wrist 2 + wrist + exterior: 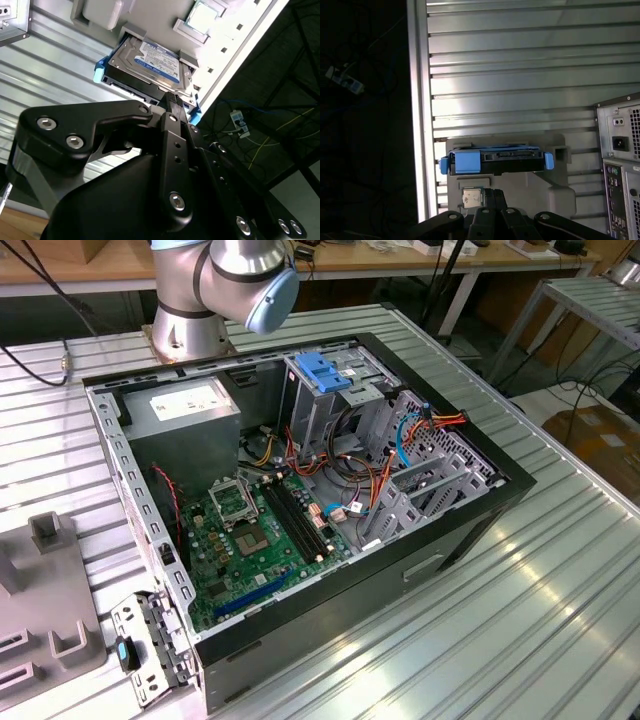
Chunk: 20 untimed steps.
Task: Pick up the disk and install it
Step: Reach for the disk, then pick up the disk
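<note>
The gripper's [492, 194] two black fingers are pressed together and hold nothing; in the second wrist view the gripper [172, 100] points its tip towards the disk [150, 62].

The disk stands on edge, apart from the gripper, seated in a grey holder [532, 195] on the ribbed aluminium table [520, 75]. Its label faces sideways and its bright blue bracket [100, 70] runs along both long sides. In the first wrist view the disk [495, 161] shows its connector edge, with a blue tab at each end. A square processor chip [471, 198] rests in the same holder, beside the fingertips in the first wrist view. The holder sits close to the table's edge, with dark floor and loose cables beyond. The rear panel [620, 165] of a computer case stands just beside the holder on its other side.

In the exterior view the arm's base joints [225, 285] rise at the upper middle. In front of them the open computer case [470, 540] lies on its side on the table. Inside it, the green motherboard [250, 540] sits towards the exterior view's left. The power supply [185, 405] is at upper left. The metal drive cage with its blue plate [325, 370] stands at upper centre, among orange and blue cables.
</note>
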Each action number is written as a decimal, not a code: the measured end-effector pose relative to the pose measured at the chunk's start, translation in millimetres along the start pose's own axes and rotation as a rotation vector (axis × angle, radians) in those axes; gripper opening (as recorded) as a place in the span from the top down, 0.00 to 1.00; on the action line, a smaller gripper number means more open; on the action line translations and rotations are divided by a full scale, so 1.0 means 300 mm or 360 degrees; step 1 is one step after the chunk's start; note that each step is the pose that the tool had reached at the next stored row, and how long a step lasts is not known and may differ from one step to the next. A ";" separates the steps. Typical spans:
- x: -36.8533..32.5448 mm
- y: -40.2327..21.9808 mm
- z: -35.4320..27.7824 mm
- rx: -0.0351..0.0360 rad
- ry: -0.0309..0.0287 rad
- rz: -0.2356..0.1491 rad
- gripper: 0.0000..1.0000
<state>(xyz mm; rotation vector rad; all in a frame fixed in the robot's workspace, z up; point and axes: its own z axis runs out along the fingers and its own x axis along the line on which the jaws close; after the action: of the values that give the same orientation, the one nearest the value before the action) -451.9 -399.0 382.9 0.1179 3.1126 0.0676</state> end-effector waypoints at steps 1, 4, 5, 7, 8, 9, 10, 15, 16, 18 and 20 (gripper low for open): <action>0.002 0.000 0.000 0.0000 0.00001 0.0000 0.89; 0.008 -0.001 0.000 0.0000 -0.00001 0.0000 0.89; 0.008 -0.001 0.000 0.0000 0.00001 0.0000 0.89; 0.009 -0.001 0.000 0.0000 0.00000 0.0000 0.89; 0.010 -0.001 0.000 0.0000 -0.00001 0.0000 0.89; 0.010 -0.001 0.000 0.0000 -0.00001 0.0000 0.89; 0.011 -0.001 0.000 0.0000 0.00000 0.0000 0.89; 0.015 -0.001 0.000 0.0000 0.00000 0.0000 0.89; 0.015 -0.001 0.000 0.0000 0.00000 0.0000 0.89; 0.015 -0.001 0.000 0.0000 0.00000 0.0000 0.89; 0.016 -0.001 0.000 0.0000 0.00000 0.0000 0.89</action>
<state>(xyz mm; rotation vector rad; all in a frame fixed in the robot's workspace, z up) -456.7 -398.9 382.8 0.1180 3.1126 0.0676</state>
